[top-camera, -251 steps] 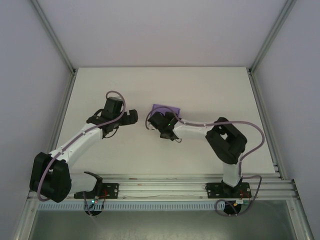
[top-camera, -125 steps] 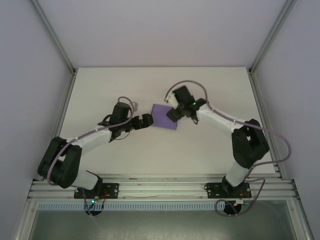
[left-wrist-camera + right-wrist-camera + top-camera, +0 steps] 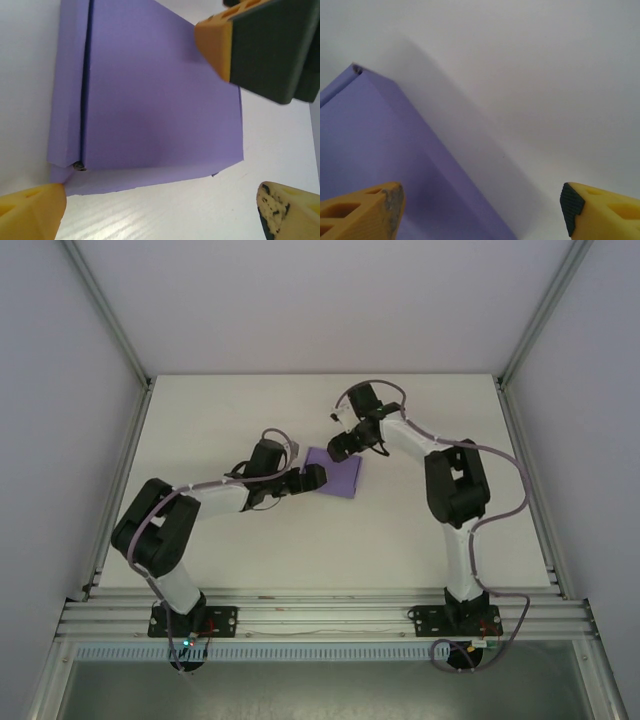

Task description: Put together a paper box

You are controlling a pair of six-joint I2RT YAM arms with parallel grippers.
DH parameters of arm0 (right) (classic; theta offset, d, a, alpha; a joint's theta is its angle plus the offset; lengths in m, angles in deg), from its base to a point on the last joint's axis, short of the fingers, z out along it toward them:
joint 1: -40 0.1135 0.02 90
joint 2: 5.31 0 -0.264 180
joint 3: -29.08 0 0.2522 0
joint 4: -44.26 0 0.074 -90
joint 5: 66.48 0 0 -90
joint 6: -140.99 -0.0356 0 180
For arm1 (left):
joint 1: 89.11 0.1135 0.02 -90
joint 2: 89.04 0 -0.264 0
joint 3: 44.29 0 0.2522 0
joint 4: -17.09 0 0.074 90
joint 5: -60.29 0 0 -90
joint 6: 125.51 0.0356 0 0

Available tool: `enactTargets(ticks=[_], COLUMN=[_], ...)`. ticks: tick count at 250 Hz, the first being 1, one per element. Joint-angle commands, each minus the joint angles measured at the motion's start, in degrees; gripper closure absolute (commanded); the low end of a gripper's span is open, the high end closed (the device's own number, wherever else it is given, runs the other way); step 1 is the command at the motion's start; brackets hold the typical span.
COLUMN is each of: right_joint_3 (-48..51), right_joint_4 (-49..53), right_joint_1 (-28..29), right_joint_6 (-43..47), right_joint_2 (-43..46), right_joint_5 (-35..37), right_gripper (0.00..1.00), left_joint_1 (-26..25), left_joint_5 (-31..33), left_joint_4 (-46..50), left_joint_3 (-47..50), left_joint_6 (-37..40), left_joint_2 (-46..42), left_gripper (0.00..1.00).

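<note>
While beside left hand (image 3: 316, 478), right hand (image 3: 343, 448): paper box (image 3: 342, 481)

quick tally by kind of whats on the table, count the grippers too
paper box, purple: 1
grippers, both open: 2 (left gripper, right gripper)
total: 3
</note>
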Motion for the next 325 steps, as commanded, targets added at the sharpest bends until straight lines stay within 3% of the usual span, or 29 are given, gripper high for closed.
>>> enactTargets(ticks=[1,66,103,150,203,224,249,276,325], right_joint_3=[-2.99,-11.37,-13.52,-14.28,-11.13,-9.87,-9.46,-9.47,-8.35], right_joint_4=[5.98,19.92,21.6,22.72,21.3,19.71,18.3,17.38,16.69], right_joint_1=[-0.26,-0.23,-0.24,-0.18,0.81,1.49,1.75,1.98,2.65], right_joint_6=[-0.31,3.54,4.11,4.86,2.69,2.66,2.46,3.01,4.96], right_joint_2=[-1.34,-9.44,-11.9,-13.42,-14.57,-15.0,-15.86,-16.63,-16.5], right_joint_5=[-3.94,-10.52,-10.49,-15.0,-18.69,-19.55,-21.09,-23.22,-23.56], right_gripper=[0.19,0.26,0.31,0.43,0.5,0.51,0.52,0.54,0.54], left_joint_1=[-0.1,-0.1,-0.1,-0.1,-0.95,-2.14,-4.4,-6.8,-9.0], left_joint_5=[-1.21,-1.93,-3.36,-2.9,2.12,5.23,7.93,12.18,18.29], left_joint_4=[-3.15,-4.04,-6.2,-7.51,-6.89,-5.02,-6.68,-4.85,-2.28], left_joint_3=[-2.2,-4.89,-6.45,-7.54,-9.43,-10.17,-9.3,-8.81,-9.02], left_joint_6=[-0.49,-0.48,-2.11,-4.63,-11.79,-15.34,-20.36,-24.58,-27.95], left_joint_2=[2.2,7.3,9.81,11.21,14.6,15.29,15.86,16.3,17.01], left_gripper=[0.04,0.14,0.25,0.31,0.44,0.55,0.6,0.72,0.88])
